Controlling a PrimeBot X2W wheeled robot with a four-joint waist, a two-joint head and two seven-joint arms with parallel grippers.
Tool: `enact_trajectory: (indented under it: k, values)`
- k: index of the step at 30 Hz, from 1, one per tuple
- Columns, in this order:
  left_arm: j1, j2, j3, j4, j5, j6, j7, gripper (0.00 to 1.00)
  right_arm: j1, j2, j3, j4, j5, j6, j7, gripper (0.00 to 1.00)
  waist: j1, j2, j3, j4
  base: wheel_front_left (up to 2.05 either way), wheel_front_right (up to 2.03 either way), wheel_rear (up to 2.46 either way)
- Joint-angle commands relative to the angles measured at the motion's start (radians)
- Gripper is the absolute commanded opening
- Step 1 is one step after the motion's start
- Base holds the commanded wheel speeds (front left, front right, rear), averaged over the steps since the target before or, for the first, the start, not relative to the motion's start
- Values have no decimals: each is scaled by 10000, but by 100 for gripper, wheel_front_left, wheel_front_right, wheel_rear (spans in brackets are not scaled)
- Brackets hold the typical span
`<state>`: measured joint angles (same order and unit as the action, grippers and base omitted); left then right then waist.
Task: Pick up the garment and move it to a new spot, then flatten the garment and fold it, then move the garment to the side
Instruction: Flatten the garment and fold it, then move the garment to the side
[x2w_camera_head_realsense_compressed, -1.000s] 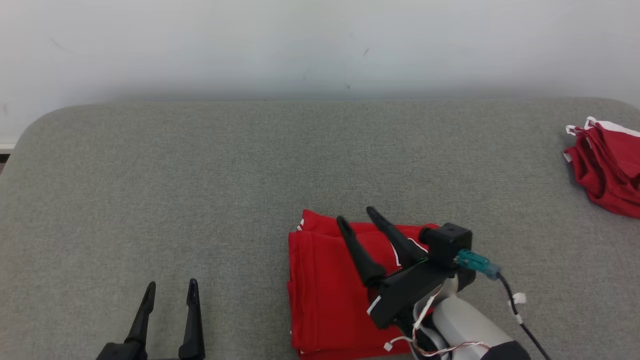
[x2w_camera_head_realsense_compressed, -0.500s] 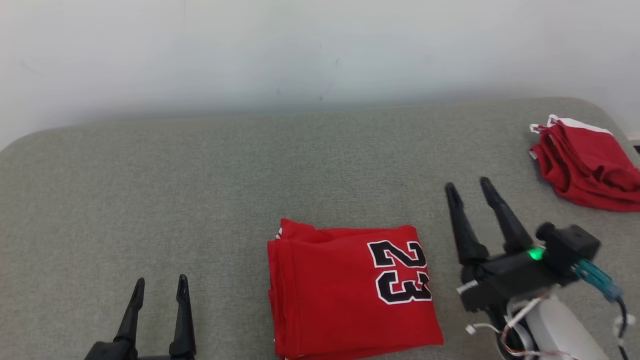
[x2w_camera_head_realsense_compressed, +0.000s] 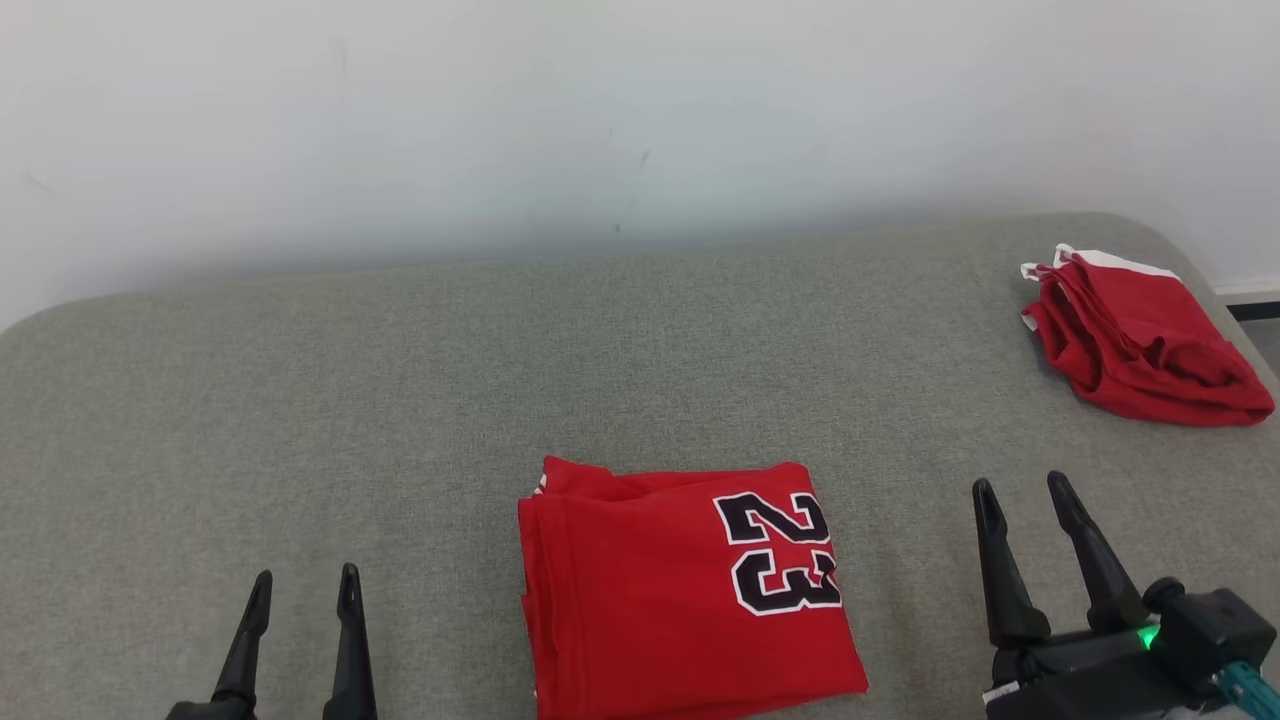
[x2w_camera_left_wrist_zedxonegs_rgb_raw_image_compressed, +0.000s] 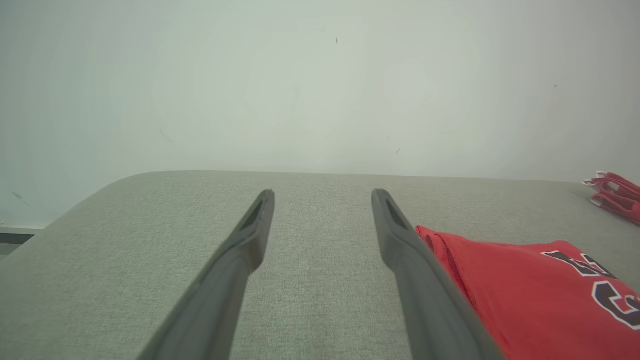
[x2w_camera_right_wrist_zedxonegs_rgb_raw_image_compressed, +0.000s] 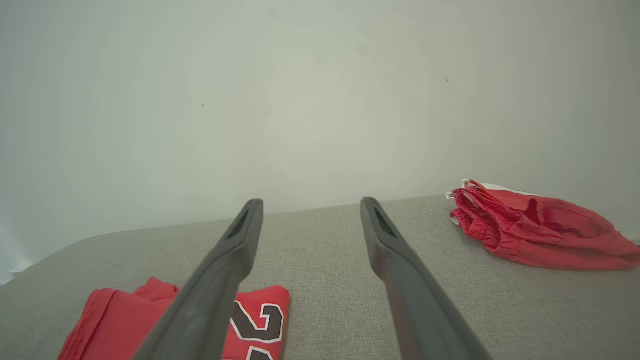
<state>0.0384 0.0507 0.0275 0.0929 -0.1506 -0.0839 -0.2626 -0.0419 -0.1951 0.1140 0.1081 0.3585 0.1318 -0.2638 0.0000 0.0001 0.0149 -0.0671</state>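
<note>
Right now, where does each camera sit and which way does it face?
Head view: on the head, looking forward and down at the grey surface; folded jersey between left tool and right tool, both open.
Left wrist view: on the left wrist, looking along its fingers toward the wall; jersey lower right.
Right wrist view: on the right wrist, facing the wall past its fingers; jersey lower left, crumpled red garment right.
Shared: all three show both garments.

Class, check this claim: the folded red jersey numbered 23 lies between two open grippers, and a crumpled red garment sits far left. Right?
No. The head view shows the crumpled red garment at the far right of the grey surface. The folded jersey does lie between the open left gripper and right gripper.
</note>
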Motion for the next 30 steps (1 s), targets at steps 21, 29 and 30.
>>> enact_trajectory:
  k: [21, 29, 30]
  values:
    - [715, -3, 47, -240, 136, -109, -29, 100, 826, 310, -348, 34, -538, -29, -6, 100, 0, -1, -197, 487, 0, 0, 0]
    - [714, -3, 72, -219, 110, -119, -29, 100, 783, 305, -287, 119, -524, -29, -6, 100, 0, -1, -192, 486, 0, 0, 0]
    - [719, -3, 75, -215, 109, -116, -29, 100, 780, 304, -286, 135, -511, -29, -4, 100, 0, -1, -192, 482, 0, 0, 0]
